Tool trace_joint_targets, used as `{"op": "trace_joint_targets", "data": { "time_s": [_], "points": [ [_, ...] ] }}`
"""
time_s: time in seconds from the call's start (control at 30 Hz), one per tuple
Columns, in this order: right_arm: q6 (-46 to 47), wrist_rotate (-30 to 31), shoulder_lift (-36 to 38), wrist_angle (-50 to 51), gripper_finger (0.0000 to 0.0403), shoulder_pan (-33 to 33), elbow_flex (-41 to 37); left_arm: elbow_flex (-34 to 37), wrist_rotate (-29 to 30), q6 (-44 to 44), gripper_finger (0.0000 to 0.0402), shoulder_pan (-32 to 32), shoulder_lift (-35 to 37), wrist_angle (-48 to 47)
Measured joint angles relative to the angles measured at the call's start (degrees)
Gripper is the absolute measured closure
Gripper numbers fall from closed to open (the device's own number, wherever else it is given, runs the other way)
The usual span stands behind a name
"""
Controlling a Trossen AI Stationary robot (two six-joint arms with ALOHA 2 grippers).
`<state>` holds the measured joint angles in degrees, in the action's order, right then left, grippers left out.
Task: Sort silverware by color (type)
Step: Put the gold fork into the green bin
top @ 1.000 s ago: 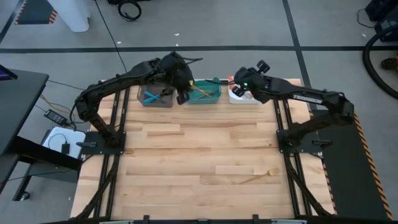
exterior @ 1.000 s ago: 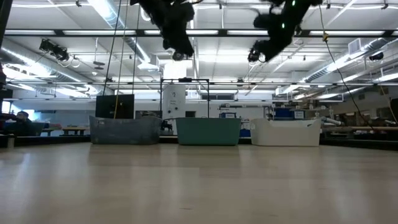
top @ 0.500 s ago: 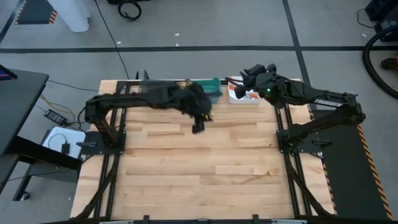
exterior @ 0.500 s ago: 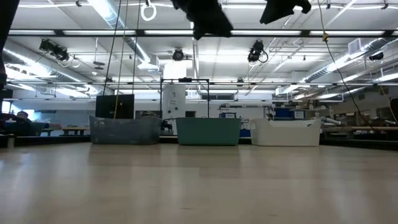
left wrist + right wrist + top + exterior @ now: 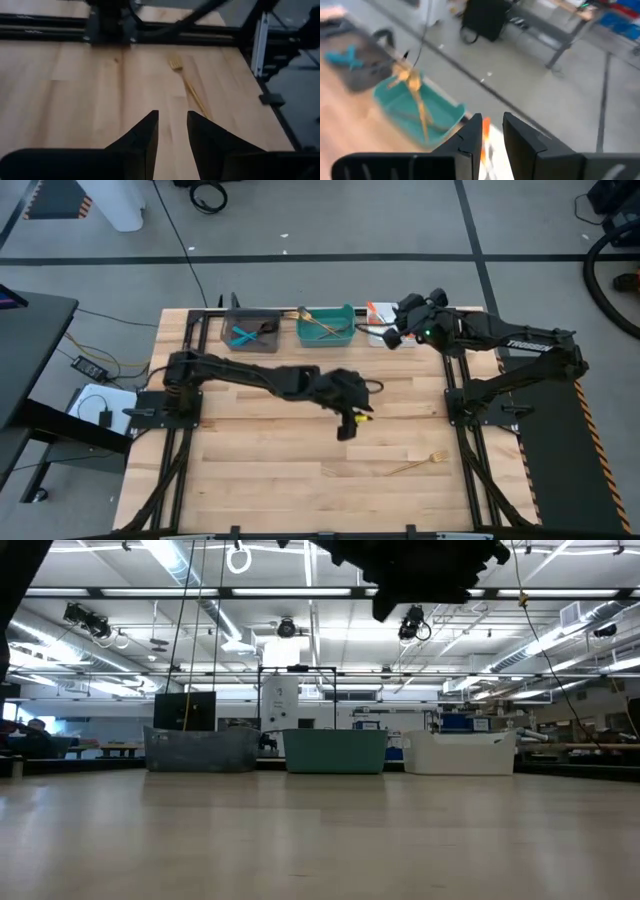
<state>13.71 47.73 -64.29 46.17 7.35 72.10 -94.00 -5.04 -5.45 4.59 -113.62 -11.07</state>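
Gold fork (image 5: 415,465) is what you have left loose, lying flat near the table's (image 5: 260,480) front right, well apart from the bins. Its long axis runs slantwise, tines toward the right edge and handle back toward the middle. Your left gripper (image 5: 347,425) hovers mid-table, fingers apart and empty; the right gripper (image 5: 392,338) waits by the white bin (image 5: 378,332), fingers parted, empty. Descend misaligned with that thin handle and you'll likely skid it away.
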Motion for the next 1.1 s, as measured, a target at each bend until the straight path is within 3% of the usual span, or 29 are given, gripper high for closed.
{"op": "trace_joint_targets", "data": {
  "time_s": [0.23, 0.37, 0.47, 0.73, 1.1],
  "points": [
    [12.49, -15.67, 0.93, 16.80, 0.0318, -4.69, 0.00, 0.02, 2.06, -0.01, 0.0290, 2.07, -2.47, -2.43],
    [24.02, -28.95, 0.96, 32.39, 0.0318, -8.37, 0.00, 0.02, 4.22, 0.08, 0.0290, 1.43, 1.42, -8.50],
    [30.04, -36.55, 1.11, 36.91, 0.0318, -13.04, -1.18, 0.00, 4.27, 0.10, 0.0290, 0.89, 5.33, -12.32],
    [36.11, -45.87, 0.19, 23.43, 0.0318, -29.83, -12.23, -0.08, 4.27, 0.13, 0.0290, 0.70, 14.58, -22.71],
    [37.31, -46.10, -4.48, 3.13, 0.0318, -46.43, -26.19, -0.02, 4.39, -1.75, 0.0290, 1.76, 18.94, -30.84]
  ]
}}
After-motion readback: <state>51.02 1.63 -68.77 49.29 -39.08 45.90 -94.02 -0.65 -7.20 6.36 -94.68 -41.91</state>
